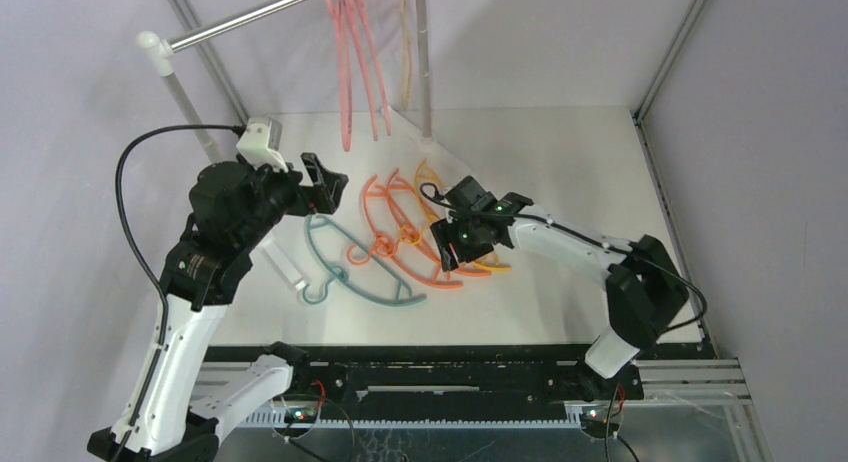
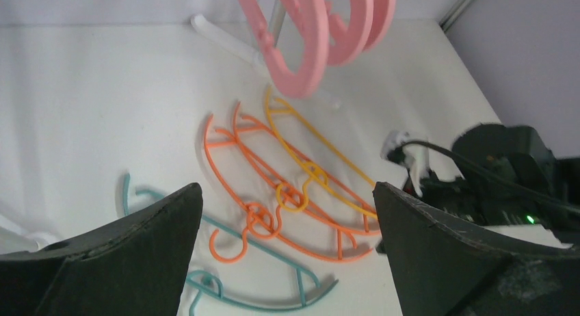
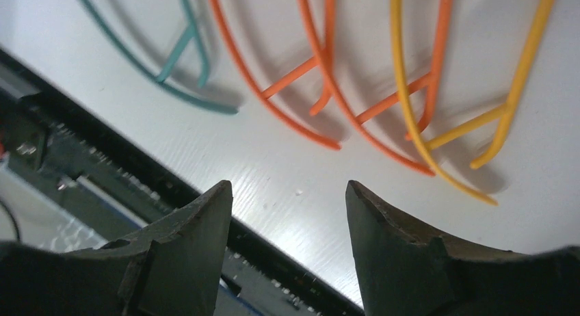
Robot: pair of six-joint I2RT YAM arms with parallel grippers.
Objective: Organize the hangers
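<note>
Several pink hangers (image 1: 350, 62) and a beige hanger (image 1: 405, 42) hang from the silver rail (image 1: 250, 17). On the table lie a teal hanger (image 1: 395, 300), two orange hangers (image 1: 385, 244) and a yellow-orange hanger (image 1: 432, 174), overlapping. My left gripper (image 1: 325, 187) is open and empty, raised left of the pile. Its view (image 2: 287, 213) shows the orange hangers (image 2: 273, 186), the teal one (image 2: 273, 261) and the pink ones (image 2: 301, 49). My right gripper (image 1: 455, 262) is open and empty, low over the pile's right ends. Its view (image 3: 287, 193) shows orange (image 3: 273, 90), yellow-orange (image 3: 410, 111) and teal (image 3: 157, 70) bars.
A white block (image 1: 283, 265) lies on the table left of the teal hanger. The rail's white posts (image 1: 170, 77) stand at the back left and the back middle. The table's near edge (image 3: 137, 165) lies well away from my right fingertips. The right arm (image 2: 492, 179) shows in the left wrist view.
</note>
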